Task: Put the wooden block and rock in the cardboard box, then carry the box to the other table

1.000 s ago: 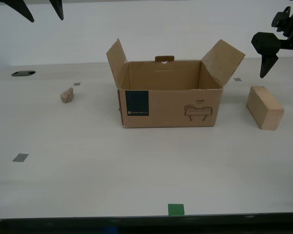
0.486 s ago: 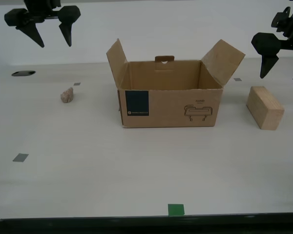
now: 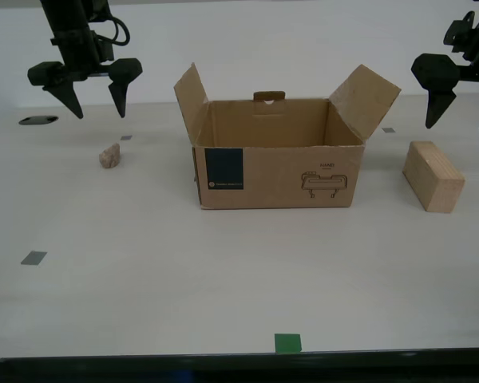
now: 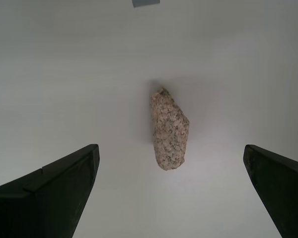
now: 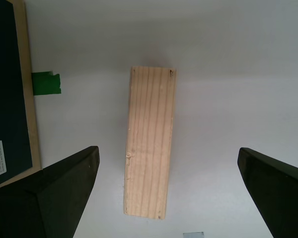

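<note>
The cardboard box [image 3: 278, 163] stands open in the middle of the table, flaps raised, empty as far as I can see. The wooden block [image 3: 433, 175] lies on the table toward the exterior view's right of the box; my first gripper [image 3: 460, 118] hangs open above it, and the wooden block [image 5: 149, 141] sits between its fingers in the first wrist view. The rock [image 3: 109, 155] lies toward the exterior view's left of the box. My second gripper [image 3: 94, 105] hovers open above and slightly behind it, with the rock [image 4: 169, 130] centred between its fingers.
Grey tape squares [image 3: 33, 258] and a green tape mark [image 3: 287, 343] dot the off-white tabletop. A dark oval patch [image 3: 38, 120] lies at the far left of the exterior view. The table's front edge runs along the bottom of the exterior view.
My second gripper has come down from the top of the exterior view and shifted right, now hanging just above the rock. The first gripper, box, block and rock have not moved.
</note>
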{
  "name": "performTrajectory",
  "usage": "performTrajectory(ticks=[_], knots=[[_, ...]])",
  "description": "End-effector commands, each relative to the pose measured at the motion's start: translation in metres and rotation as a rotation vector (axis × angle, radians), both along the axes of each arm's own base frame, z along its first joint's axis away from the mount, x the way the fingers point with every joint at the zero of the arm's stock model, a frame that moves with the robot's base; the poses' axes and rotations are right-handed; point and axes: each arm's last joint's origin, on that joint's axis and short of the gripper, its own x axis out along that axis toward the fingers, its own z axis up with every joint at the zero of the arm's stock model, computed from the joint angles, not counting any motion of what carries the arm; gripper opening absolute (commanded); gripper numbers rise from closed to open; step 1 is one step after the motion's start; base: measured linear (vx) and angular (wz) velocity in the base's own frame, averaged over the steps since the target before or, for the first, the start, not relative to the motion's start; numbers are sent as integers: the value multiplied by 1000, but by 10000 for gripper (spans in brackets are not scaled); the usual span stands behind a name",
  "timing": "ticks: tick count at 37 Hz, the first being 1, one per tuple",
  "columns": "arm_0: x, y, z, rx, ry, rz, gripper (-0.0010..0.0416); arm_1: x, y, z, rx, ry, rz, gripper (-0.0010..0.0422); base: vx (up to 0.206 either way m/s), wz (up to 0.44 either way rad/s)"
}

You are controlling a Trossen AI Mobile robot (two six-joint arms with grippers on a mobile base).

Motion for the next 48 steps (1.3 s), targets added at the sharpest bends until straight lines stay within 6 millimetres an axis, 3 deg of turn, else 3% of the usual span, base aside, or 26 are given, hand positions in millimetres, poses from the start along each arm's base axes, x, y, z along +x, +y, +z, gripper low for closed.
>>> performTrajectory(ticks=[1, 17, 48], knots=[[0, 0, 0, 2, 0, 3, 389, -1, -1, -9, 2, 2, -3, 398, 0, 0], [0, 0, 0, 2, 3, 3, 390, -17, -1, -54, 1, 22, 13, 398, 0, 0], [-10, 2, -2, 49, 105, -24, 390, -14, -5, -56, -7, -19, 38, 398, 0, 0]])
